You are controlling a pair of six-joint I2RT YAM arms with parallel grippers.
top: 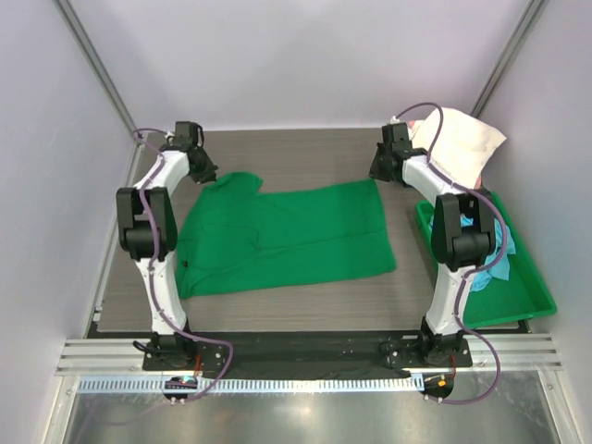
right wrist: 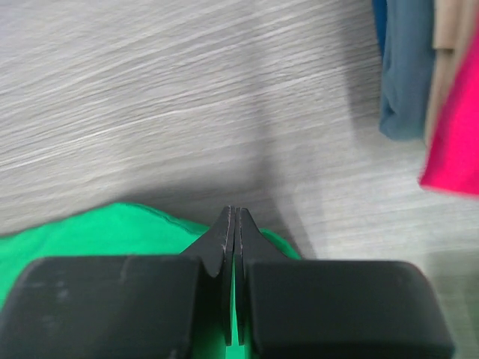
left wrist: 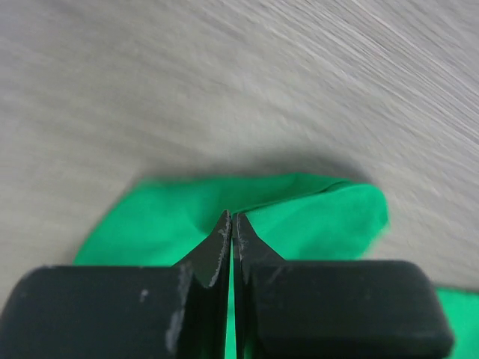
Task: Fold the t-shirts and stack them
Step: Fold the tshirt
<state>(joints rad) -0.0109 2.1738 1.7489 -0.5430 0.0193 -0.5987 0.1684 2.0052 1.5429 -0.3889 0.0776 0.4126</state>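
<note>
A bright green t-shirt (top: pixel 287 240) lies spread flat on the table, neck toward the left. My left gripper (top: pixel 205 176) is at its far-left sleeve, and in the left wrist view the gripper (left wrist: pixel 232 217) is shut with the green cloth (left wrist: pixel 322 217) creased into its tips. My right gripper (top: pixel 377 174) is at the shirt's far-right corner. In the right wrist view this gripper (right wrist: pixel 236 211) is shut on the green hem (right wrist: pixel 97 232). A cream t-shirt (top: pixel 458 139) lies at the back right, and a light blue one (top: pixel 495 254) is in the bin.
A rigid green plastic bin (top: pixel 532 287) stands at the table's right edge beside the right arm. Blue cloth (right wrist: pixel 408 67) and pink-red cloth (right wrist: pixel 456 127) hang at the right of the right wrist view. Enclosure walls stand close on the left, right and back.
</note>
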